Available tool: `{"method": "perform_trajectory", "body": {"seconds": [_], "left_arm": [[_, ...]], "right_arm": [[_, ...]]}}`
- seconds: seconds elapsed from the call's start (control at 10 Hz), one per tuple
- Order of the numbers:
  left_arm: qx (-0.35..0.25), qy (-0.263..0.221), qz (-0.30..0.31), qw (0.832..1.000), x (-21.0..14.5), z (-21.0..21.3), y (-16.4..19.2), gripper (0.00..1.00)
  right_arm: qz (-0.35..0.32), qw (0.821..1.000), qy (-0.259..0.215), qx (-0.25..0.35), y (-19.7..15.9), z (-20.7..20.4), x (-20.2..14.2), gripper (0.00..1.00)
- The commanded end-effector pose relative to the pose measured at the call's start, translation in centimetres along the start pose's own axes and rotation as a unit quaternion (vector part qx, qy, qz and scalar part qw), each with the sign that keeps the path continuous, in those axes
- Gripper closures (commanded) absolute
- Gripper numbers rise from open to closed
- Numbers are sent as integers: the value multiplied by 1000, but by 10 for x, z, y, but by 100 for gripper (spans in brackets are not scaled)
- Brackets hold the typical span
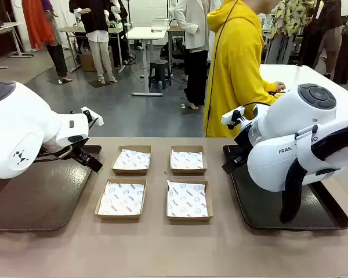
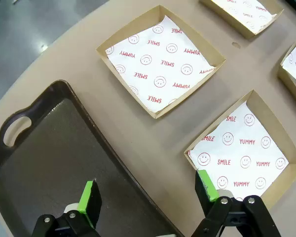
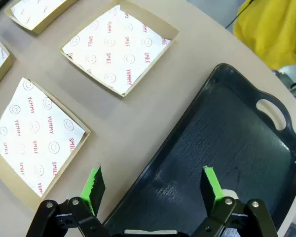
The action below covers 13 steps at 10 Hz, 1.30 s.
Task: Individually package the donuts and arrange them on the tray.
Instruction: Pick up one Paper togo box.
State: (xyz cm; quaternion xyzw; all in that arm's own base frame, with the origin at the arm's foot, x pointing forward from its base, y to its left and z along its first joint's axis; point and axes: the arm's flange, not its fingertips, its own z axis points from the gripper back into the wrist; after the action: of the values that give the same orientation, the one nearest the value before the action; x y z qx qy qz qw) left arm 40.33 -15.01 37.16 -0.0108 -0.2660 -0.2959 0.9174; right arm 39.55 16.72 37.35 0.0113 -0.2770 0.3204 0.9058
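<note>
Evidently the packaging step is only beginning: the four boxes [image 1: 131,160] are sitting in a two-by-two block mid-table, each carrying nothing but its printed paper liner, between the left tray [image 1: 23,202] and the right tray [image 1: 261,209]. The left gripper [image 2: 148,192] is hanging wide open and empty over the left tray's inner rim. The right gripper [image 3: 153,183] is doing likewise over the right tray's edge. The donuts, I judge, are not yet on the table, and the person [image 1: 235,63] is standing at the far side. The next move is calling for a donut within reach, then a soft pinch across its ring
</note>
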Motion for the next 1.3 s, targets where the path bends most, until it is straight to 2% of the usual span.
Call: {"method": "perform_trajectory", "body": {"seconds": [0.0, 1.1, 1.2], "left_arm": [[0, 0, 0, 1000, 0, 0, 0, 0], [0, 0, 0, 1000, 0, 0, 0, 0], [-6, 3, -29, 1000, -24, 21, -18, 0]], "right_arm": [[0, 1000, 0, 0, 0, 0, 0, 0], [0, 1000, 0, 0, 0, 0, 0, 0], [29, 1000, 3, 2, 13, 18, -16, 0]]}}
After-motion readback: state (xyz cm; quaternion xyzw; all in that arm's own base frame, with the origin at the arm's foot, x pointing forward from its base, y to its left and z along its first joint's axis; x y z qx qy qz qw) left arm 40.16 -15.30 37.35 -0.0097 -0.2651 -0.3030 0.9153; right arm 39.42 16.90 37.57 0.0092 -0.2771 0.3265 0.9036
